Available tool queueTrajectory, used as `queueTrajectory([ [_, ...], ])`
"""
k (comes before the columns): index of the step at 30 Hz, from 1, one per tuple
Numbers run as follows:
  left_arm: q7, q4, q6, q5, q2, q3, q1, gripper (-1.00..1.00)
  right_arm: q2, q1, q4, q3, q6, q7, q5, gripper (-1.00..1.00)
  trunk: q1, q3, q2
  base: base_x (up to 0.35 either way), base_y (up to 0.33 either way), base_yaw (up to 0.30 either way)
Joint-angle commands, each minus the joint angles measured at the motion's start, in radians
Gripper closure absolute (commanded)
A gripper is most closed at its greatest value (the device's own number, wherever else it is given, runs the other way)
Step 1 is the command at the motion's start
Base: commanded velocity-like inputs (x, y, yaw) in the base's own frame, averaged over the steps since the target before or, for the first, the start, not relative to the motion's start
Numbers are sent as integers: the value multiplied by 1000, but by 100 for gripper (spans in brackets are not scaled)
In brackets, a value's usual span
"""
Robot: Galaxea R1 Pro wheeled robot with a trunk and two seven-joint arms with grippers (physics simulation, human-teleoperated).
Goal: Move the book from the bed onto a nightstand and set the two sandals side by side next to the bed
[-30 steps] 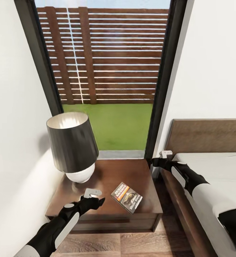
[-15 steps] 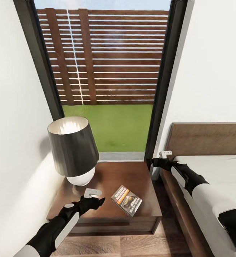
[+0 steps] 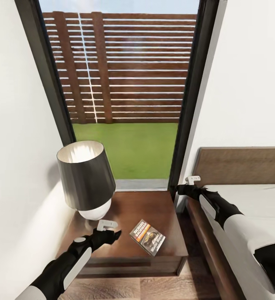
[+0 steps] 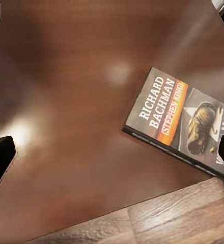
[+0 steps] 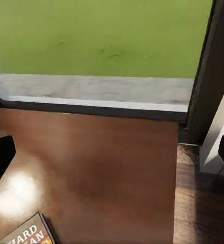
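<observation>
The book (image 3: 148,236) lies flat on the nightstand (image 3: 125,208), near its front edge, cover up; the left wrist view shows its cover (image 4: 180,119) with white lettering and an orange band. My left gripper (image 3: 108,229) hovers open over the nightstand's front left, a little left of the book, holding nothing. In its own wrist view the left gripper (image 4: 113,157) has its fingers spread wide. My right gripper (image 3: 188,186) is open and empty in the gap between nightstand and bed (image 3: 258,200). The sandals are out of view.
A black-shaded lamp (image 3: 86,177) on a white round base stands at the nightstand's back left. A white wall runs along the left. Behind is a tall dark-framed window (image 3: 129,83) onto lawn and fence. Wood-plank floor (image 3: 154,287) lies in front of the nightstand.
The whole picture has slid downward a little, so the camera has moved. The book stays in place on the nightstand, and both grippers remain open in the same poses.
</observation>
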Motion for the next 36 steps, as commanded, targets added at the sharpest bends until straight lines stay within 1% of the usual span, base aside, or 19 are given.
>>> queueTrajectory([
  [1,0,1,0,0,0,4,0,-100,0,0,0,0,0,0,0,-100,-4,3,7,0,0,0],
  [2,0,2,0,-1,0,18,0,-100,0,0,0,0,0,0,0,-100,-8,6,14,0,0,0],
  [6,0,3,0,-1,0,28,0,-100,0,0,0,0,0,0,0,-100,-23,19,42,0,0,0],
  [25,0,10,0,-1,0,32,0,-100,0,0,2,2,2,-4,-1,-100,-96,78,175,0,0,0],
  [31,3,14,1,-2,11,34,0,-100,5,0,77,45,3,-10,0,-100,-119,97,217,0,0,0],
  [34,25,18,3,-2,13,36,0,-100,6,0,94,53,6,-10,-1,-100,-130,107,238,0,0,0],
  [35,57,35,5,1,14,36,1,-100,6,1,132,56,7,-9,-1,-100,-134,110,245,0,0,0],
  [36,66,42,5,1,13,36,2,-100,6,1,145,56,6,-9,-1,-100,-138,113,252,0,0,0],
])
